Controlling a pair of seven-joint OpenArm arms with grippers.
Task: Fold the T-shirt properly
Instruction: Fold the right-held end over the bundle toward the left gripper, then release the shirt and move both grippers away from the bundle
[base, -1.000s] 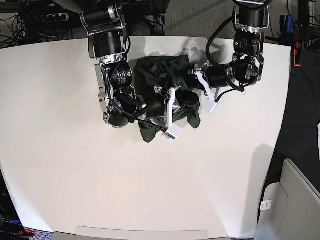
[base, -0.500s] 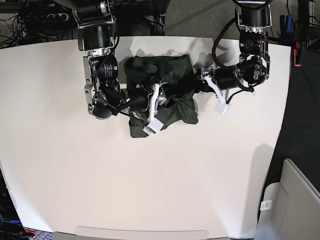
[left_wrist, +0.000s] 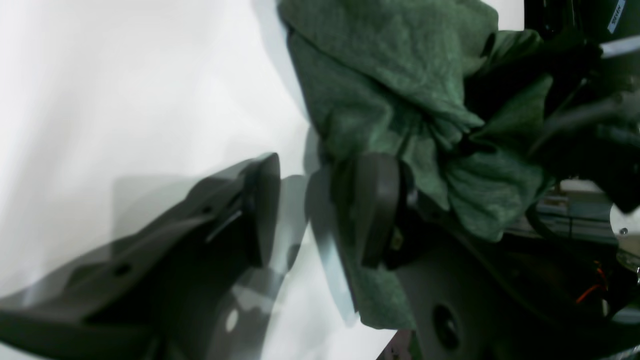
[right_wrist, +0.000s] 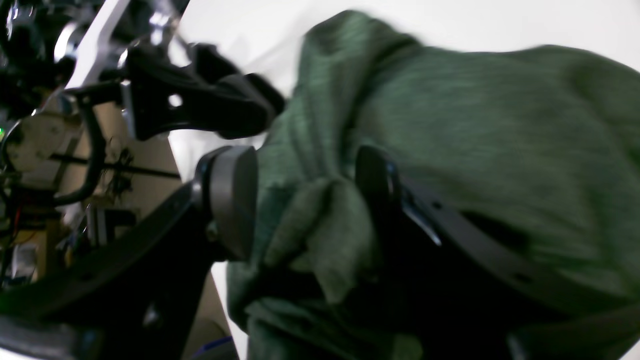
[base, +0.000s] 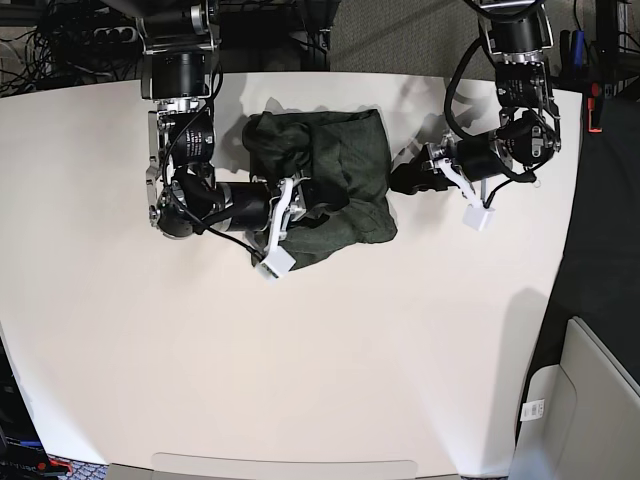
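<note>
Both arms have drawn apart since the earlier frame. Now the shirt (base: 325, 185) lies bunched on the table (base: 400, 350). Left gripper (left_wrist: 310, 210) is open beside it; right gripper (right_wrist: 305, 200) is open with cloth between its jaws. Next grasps should take edges, not bulk.

no legible txt, small white tag (base: 532, 409) at lower right edge, print too tiny to read
</note>
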